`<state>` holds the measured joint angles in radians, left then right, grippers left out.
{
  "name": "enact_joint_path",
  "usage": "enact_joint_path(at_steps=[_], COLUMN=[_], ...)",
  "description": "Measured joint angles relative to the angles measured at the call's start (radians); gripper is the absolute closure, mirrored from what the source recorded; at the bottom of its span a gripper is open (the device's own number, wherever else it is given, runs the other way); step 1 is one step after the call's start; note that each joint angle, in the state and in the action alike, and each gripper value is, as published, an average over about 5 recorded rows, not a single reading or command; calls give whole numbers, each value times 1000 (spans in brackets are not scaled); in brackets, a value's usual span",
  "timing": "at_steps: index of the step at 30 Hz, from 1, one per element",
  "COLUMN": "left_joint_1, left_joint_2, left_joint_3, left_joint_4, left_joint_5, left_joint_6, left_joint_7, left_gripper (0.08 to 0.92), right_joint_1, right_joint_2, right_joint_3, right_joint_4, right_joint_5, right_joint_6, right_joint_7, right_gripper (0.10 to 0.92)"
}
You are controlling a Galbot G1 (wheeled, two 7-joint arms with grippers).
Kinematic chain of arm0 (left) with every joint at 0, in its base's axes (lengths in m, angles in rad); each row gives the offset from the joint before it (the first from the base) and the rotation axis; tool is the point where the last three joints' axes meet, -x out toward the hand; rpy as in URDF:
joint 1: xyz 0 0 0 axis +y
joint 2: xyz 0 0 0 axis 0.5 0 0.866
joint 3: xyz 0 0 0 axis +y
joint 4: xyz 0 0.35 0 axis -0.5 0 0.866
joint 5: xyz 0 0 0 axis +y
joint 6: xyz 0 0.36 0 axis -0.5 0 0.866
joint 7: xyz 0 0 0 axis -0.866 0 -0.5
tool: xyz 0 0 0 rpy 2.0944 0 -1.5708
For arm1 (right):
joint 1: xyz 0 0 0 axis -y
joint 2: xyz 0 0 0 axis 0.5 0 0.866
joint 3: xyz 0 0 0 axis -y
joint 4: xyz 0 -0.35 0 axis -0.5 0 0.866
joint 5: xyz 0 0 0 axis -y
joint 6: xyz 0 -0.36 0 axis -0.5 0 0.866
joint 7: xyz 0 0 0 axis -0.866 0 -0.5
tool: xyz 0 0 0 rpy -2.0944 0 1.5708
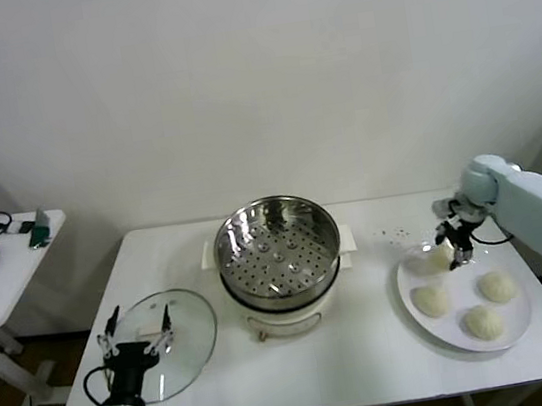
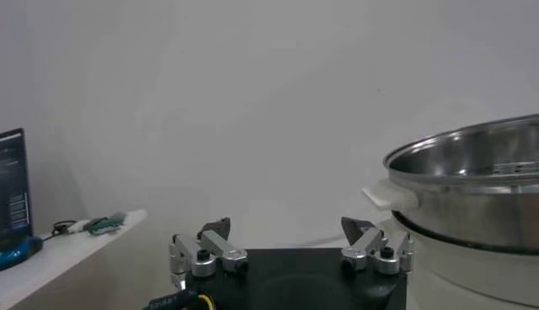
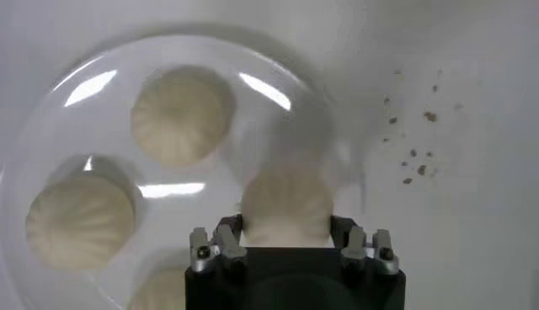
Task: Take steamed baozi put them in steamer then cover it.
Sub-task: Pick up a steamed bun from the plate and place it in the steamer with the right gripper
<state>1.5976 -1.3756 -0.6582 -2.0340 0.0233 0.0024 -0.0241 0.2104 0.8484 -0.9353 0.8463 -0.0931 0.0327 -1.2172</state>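
The steel steamer [image 1: 277, 247] stands on its white pot base mid-table and has nothing in it; it also shows in the left wrist view [image 2: 476, 181]. The glass cover [image 1: 175, 346] lies flat at the front left. My left gripper [image 1: 138, 331] hovers open above the cover, also seen from its wrist [image 2: 286, 232]. A white plate [image 1: 516, 330] at the right holds three baozi [image 1: 430, 300] [image 1: 496, 285] [image 1: 484, 322]. My right gripper [image 1: 456, 246] is at the plate's far left part, its fingers closed on the sides of a fourth baozi [image 3: 286, 206].
Dark crumbs [image 1: 397, 236] lie on the table between steamer and plate, and show in the right wrist view [image 3: 417, 160]. A small side table [image 1: 17, 261] at the far left carries a mouse, a black cable and a laptop edge.
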Motion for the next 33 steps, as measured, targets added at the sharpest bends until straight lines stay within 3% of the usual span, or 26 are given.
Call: enact_joint_path(at_steps=[9,19,25,33], left_joint_1=[6,12,17,28], left_joint_2=[1,4,8,22], left_joint_3=[10,17,17,16], left_joint_4=[-1,-7,-9,-19], left_joint_5=[-1,-3,-6,-14], left_joint_6=[4,7,7,8], left_joint_7=[-9,-23,-26,-27], left_gripper=[177,177,177,177], right_joint_1=[254,431,448,383], right_joint_2=[90,290,418,572], right_joint_3=[-203,-326,-333,-294], right_joint_4=[24,38,30,-17], right_joint_5=[153,238,197,23], right_joint_6=[57,158,236,356], right_joint_7=[-22,-34,-35,-23], right_gripper=[347,347,347,347])
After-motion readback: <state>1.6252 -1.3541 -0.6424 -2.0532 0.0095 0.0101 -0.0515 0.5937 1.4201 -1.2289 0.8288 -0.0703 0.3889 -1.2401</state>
